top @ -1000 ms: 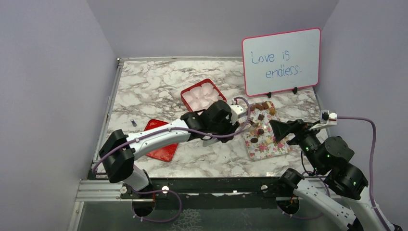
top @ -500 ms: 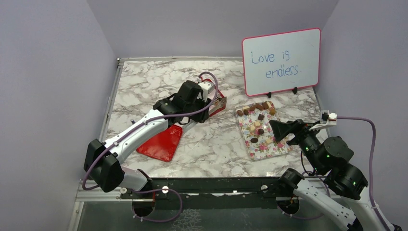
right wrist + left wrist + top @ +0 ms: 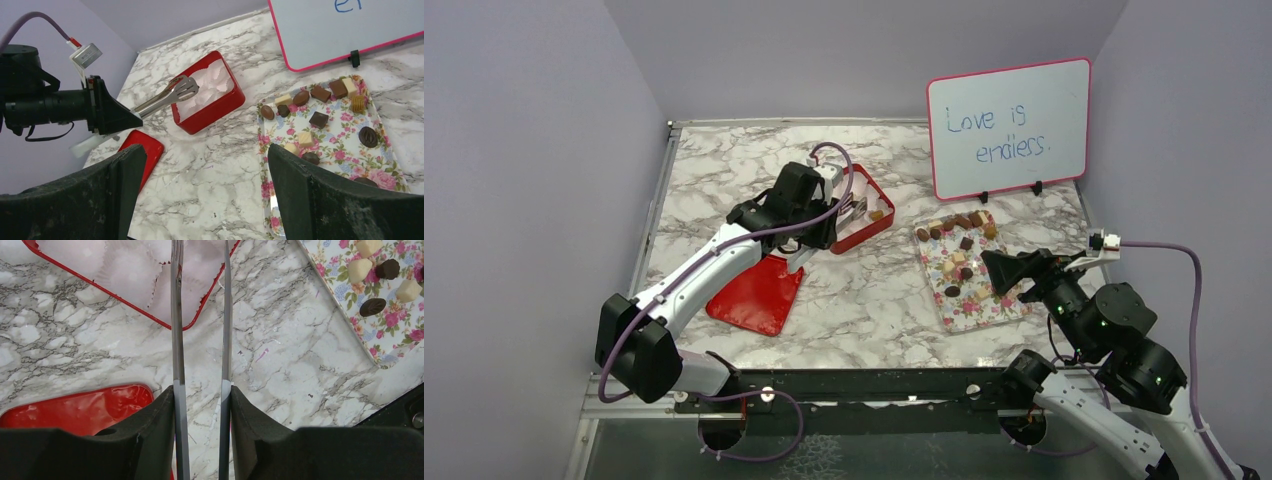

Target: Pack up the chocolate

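Note:
Several chocolate pieces, dark, light brown and cream, lie on a floral tray; they also show in the right wrist view and the left wrist view. My left gripper is shut on metal tongs, whose tips reach over a red box lined with white paper cups. The tong tips look empty. A small brown piece seems to lie in the box's right corner. My right gripper is open and empty, above the tray's right edge.
A red lid lies flat on the marble table, below the left arm. A whiteboard with blue writing stands at the back right. Purple walls close in both sides and the back.
My left arm has swung left with the tongs, from the floral tray to the red box. A brown piece now shows in the box. The right arm has not moved.

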Controlling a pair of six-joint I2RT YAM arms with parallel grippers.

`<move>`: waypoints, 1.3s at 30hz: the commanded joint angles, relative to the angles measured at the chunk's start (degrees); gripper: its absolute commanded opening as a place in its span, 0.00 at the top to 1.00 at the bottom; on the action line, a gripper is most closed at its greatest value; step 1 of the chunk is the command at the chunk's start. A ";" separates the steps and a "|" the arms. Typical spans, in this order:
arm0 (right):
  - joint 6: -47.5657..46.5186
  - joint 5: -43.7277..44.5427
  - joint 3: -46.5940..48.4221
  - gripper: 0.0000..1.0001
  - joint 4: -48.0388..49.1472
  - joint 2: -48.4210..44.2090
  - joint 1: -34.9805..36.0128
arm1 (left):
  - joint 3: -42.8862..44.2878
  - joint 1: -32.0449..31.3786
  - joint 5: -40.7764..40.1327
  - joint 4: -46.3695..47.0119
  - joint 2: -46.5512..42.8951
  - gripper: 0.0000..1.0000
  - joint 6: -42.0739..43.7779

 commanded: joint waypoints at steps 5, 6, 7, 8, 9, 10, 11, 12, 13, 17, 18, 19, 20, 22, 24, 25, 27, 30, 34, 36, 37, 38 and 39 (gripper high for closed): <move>0.41 -1.30 -0.40 0.03 1.75 0.89 -0.24 | -0.93 0.51 2.48 0.83 0.45 0.68 -0.21; 0.40 -1.26 -0.37 0.03 1.75 0.86 -0.24 | -0.97 0.59 2.39 0.85 0.65 0.68 -0.21; 0.33 -1.23 -0.35 0.03 1.70 0.86 -0.24 | -1.05 0.64 2.28 0.87 0.76 0.68 -0.14; 0.35 -1.17 -0.27 0.03 1.66 0.85 -0.24 | -1.11 0.68 2.26 0.88 0.89 0.68 -0.10; 0.31 -1.11 -0.31 0.03 1.66 0.85 -0.24 | -1.19 0.69 2.26 0.82 0.97 0.68 -0.12; 0.31 -1.07 -0.27 0.03 1.70 0.85 -0.23 | -1.23 0.69 2.40 0.88 1.07 0.68 -0.12; 0.26 -1.11 -0.26 0.03 1.69 0.87 -0.24 | -1.32 0.74 2.68 0.87 1.12 0.68 -0.02; 0.22 -1.08 -0.26 0.03 1.71 0.85 -0.24 | -1.40 0.73 2.84 0.84 1.33 0.67 0.02; 0.18 -1.12 -0.26 0.03 1.74 0.89 -0.24 | -1.48 0.77 2.98 0.84 1.56 0.67 0.00; 0.23 -1.15 -0.49 0.03 1.80 0.85 -0.20 | -1.68 0.78 3.87 0.97 2.73 0.65 0.43; 0.22 -1.03 -0.61 0.03 1.75 0.90 -0.24 | -1.68 0.78 4.33 0.95 3.04 0.64 0.58; 0.22 -0.98 -0.73 0.03 1.70 0.84 -0.20 | -1.64 0.79 4.64 0.89 3.26 0.64 0.58; 0.29 -0.98 -0.78 0.03 1.64 0.81 -0.24 | -1.67 0.78 4.71 0.94 3.30 0.64 0.59; 0.39 -0.95 -0.85 0.03 1.57 0.65 -0.24 | -1.68 0.78 4.64 0.91 3.39 0.63 0.82; 0.40 -0.88 -0.88 0.03 1.58 0.43 -0.22 | -1.60 0.78 4.62 0.91 3.56 0.63 0.96; 0.40 -0.82 -0.87 0.03 1.57 0.39 -0.24 | -1.59 0.78 4.55 0.95 3.63 0.63 1.02; 0.31 -0.72 -0.81 0.03 1.60 0.32 -0.24 | -1.52 0.80 4.38 0.92 3.73 0.63 1.03; 0.31 -0.71 -0.79 0.03 1.53 0.32 -0.24 | -1.58 0.78 4.29 0.97 3.77 0.63 1.02; 0.31 -0.65 -0.84 0.03 1.40 0.31 -0.24 | -1.68 0.78 3.84 0.97 3.58 0.60 0.86; 0.37 -0.63 -0.82 0.03 1.40 0.27 -0.24 | -1.68 0.82 3.84 0.96 3.61 0.59 0.95; 0.39 -0.67 -0.80 0.03 1.40 0.31 -0.24 | -1.68 0.78 3.84 0.97 3.65 0.59 1.00; 0.39 -0.71 -0.85 0.03 1.40 0.24 -0.24 | -1.68 0.78 3.84 0.97 3.72 0.59 0.96; 0.40 -0.71 -0.79 0.03 1.40 0.27 -0.23 | -1.68 0.78 3.84 0.94 3.78 0.59 1.02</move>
